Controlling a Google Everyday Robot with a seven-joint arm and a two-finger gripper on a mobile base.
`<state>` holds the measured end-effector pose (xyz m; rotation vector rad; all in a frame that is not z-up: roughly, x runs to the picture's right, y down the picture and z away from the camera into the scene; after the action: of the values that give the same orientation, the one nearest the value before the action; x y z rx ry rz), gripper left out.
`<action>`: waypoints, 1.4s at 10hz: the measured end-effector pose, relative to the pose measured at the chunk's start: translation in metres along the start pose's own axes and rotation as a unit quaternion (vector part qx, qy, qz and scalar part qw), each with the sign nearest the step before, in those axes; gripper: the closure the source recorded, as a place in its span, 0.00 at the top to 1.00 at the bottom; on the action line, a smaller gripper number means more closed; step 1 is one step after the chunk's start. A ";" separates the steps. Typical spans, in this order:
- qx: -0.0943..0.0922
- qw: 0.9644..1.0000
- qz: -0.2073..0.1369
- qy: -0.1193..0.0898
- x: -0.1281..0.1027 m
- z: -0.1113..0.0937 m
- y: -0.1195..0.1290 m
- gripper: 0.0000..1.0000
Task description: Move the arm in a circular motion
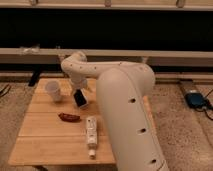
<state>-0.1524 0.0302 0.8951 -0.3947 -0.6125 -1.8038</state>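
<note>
The cream-white jointed arm [125, 100] fills the right and middle of the camera view. Its thick segment rises from the bottom right, and a thinner segment reaches left to an elbow [74, 64] over the wooden table [45, 137]. From the elbow it drops to the small cream-white gripper [80, 99], which hangs just above the tabletop, to the right of a white cup [53, 91].
A dark red-brown object [69, 117] lies on the table in front of the gripper. A white bottle [91, 131] lies on its side near the front edge. A blue device [196, 100] sits on the floor at the right. A dark wall with a rail runs behind.
</note>
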 end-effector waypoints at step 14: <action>0.000 1.000 0.021 0.023 -0.012 -0.037 0.029 0.80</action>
<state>-0.1202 0.0114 0.8646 -0.3624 -0.5689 -1.7679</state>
